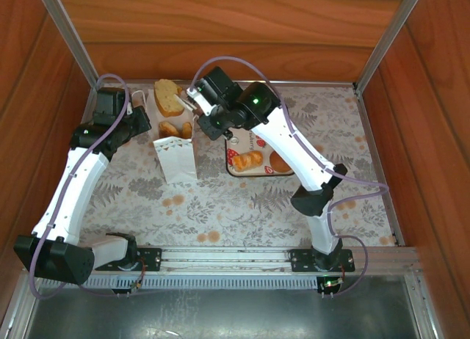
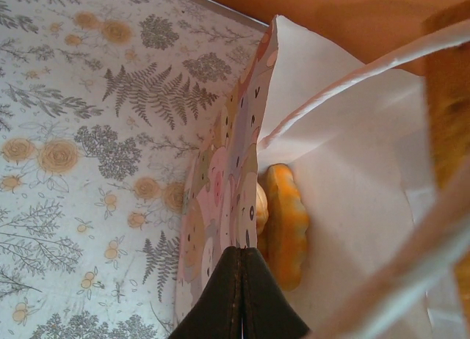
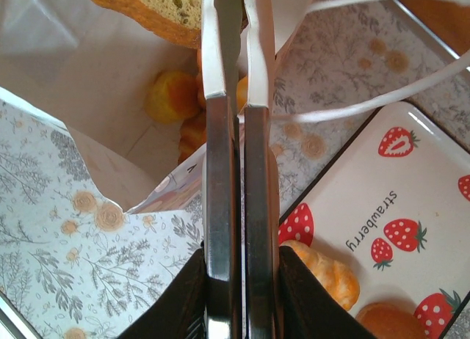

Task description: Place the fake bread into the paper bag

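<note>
The white paper bag [image 1: 177, 155] stands open on the floral table, with orange pastries [image 1: 175, 128] inside. My left gripper [image 1: 145, 124] is shut on the bag's patterned side wall [image 2: 220, 185], its black fingertips [image 2: 242, 280] pinching the rim. A golden croissant [image 2: 286, 221] lies inside against that wall. My right gripper [image 3: 239, 269] is shut on thin metal tongs [image 3: 233, 155]. The tongs pinch a brown bread slice [image 3: 150, 7] above the bag's mouth [image 1: 167, 97]. More fake bread sits at the bottom of the bag [image 3: 172, 95].
The strawberry-printed tray [image 1: 239, 142] lies right of the bag and carries a croissant [image 1: 247, 160] and a round bun [image 1: 280, 161]. The bag's cord handles [image 3: 382, 89] hang across the right wrist view. Wooden walls enclose the table on three sides.
</note>
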`<state>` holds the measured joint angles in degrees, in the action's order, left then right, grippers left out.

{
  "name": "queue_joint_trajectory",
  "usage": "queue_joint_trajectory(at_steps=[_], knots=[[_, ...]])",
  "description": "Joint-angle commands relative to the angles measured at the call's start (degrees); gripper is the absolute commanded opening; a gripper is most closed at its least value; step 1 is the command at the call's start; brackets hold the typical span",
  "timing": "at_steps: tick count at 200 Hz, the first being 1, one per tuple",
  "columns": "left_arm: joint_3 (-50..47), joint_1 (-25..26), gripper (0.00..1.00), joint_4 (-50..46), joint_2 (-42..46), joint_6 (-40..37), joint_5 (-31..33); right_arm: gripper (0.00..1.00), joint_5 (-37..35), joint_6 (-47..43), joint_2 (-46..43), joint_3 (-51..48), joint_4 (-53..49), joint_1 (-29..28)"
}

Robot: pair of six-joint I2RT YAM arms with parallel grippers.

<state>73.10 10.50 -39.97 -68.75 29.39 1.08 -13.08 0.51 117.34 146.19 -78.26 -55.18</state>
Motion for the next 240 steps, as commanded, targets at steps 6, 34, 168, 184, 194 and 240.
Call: queue_joint_trajectory(at_steps=[6, 34, 168, 184, 194, 240], knots=[[-0.8, -0.5, 0.03, 0.2, 0.6, -0.2, -0.9, 0.18, 1.0, -0.9, 0.3, -0.4, -1.1, -0.6], [-0.7, -0.5, 0.03, 0.2, 0.5, -0.2, -1.1, 0.18, 0.8, -1.4, 0.7, -0.7, -1.6, -0.6], [-0.3, -0.5, 0.03, 0.2, -0.1, -0.1, -2.1, 0.33, -2.2, -2.5, 1.5, -1.7, -3.0, -0.5], [-0.3, -0.4, 0.03, 0.2, -0.1, -0.1, -2.1, 0.35, -2.5, -2.6, 1.3, -1.7, -2.9, -0.5], [-0.4, -0.4, 0.03, 0.2, -0.1, -0.1, -2.1, 0.36, -2.6, -2.6, 1.2, -1.7, -2.7, -0.5], [-0.5, -0.4, 0.03, 0.3, -0.2, 0.0, -2.5, 0.43, -2.7, -2.5, 0.9, -1.7, -2.7, -0.5]])
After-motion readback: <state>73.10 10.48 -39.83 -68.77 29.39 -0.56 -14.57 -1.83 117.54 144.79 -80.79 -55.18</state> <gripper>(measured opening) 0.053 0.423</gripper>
